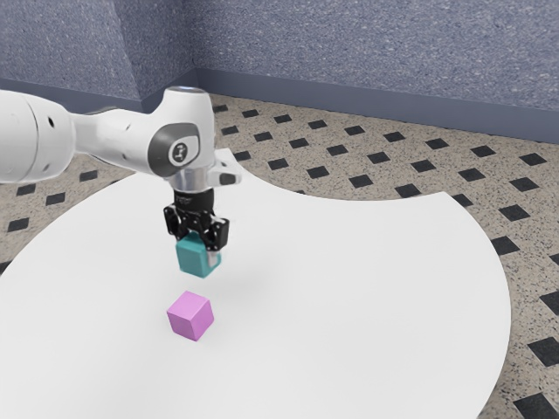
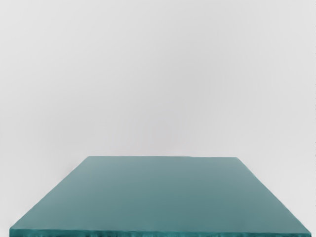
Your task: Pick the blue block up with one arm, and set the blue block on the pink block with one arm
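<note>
Your pincer (image 1: pixel 198 245) is closed on the blue block (image 1: pixel 200 259), one black finger on each of two opposite sides. The block hangs clear of the white bench (image 1: pixel 367 288), left of centre in the exterior frame. It looks to be held high so that its underside can pass over the pink block (image 1: pixel 190 316), which sits on the bench just below it and a little toward the frame's lower left.

In the wrist view the blue block (image 2: pixel 160 195) is a broad teal face just under the hand, with bare bench (image 2: pixel 158 74) beyond it.

You have open bench on every side of the pink block. The bench's curved edge runs along the right and lower right, well apart from both blocks. Judging by the offset, a short sideways shift should line them up before you lower. The pink top is small, so square the edges first.
</note>
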You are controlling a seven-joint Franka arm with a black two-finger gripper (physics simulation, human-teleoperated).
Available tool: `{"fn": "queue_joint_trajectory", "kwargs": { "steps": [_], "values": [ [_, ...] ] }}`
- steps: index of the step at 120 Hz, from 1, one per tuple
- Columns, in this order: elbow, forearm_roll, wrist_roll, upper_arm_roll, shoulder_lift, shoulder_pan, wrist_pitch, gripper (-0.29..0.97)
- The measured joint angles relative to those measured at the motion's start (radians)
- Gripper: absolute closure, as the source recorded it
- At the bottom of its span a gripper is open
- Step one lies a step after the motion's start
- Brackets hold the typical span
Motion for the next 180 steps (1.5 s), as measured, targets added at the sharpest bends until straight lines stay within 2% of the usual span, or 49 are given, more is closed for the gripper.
{"fn": "queue_joint_trajectory", "kwargs": {
  "steps": [33, 118, 147, 180],
  "values": [
    [-0.117, 0.004, 0.012, 0.013, -0.097, 0.002, -0.002, 0.28],
    [-0.192, -0.002, 0.016, 0.029, -0.073, -0.012, 0.057, 0.28],
    [-0.188, 0.009, 0.018, 0.031, -0.074, -0.036, 0.065, 0.1],
    [-0.153, 0.018, 0.021, 0.037, -0.087, -0.036, 0.066, 0.03]
  ]
}}
